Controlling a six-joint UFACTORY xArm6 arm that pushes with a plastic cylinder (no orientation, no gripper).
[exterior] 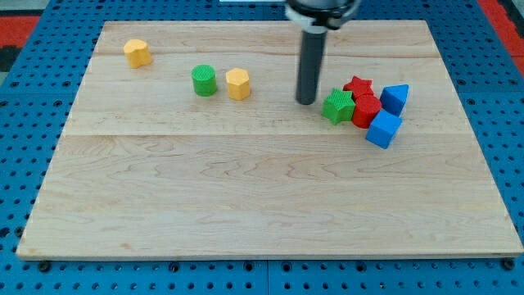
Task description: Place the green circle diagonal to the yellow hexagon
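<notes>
The green circle stands on the wooden board, upper left of centre. The yellow hexagon stands just to its right, with a small gap between them, at almost the same height in the view. My tip is on the board to the right of the hexagon, roughly a hexagon's width or two away from it, and close to the left of a green star-like block. The tip touches neither the circle nor the hexagon.
A yellow block sits near the board's top left. Right of my tip is a cluster: the green block, a red star, a red block, a blue block and a blue cube. The board lies on a blue pegboard.
</notes>
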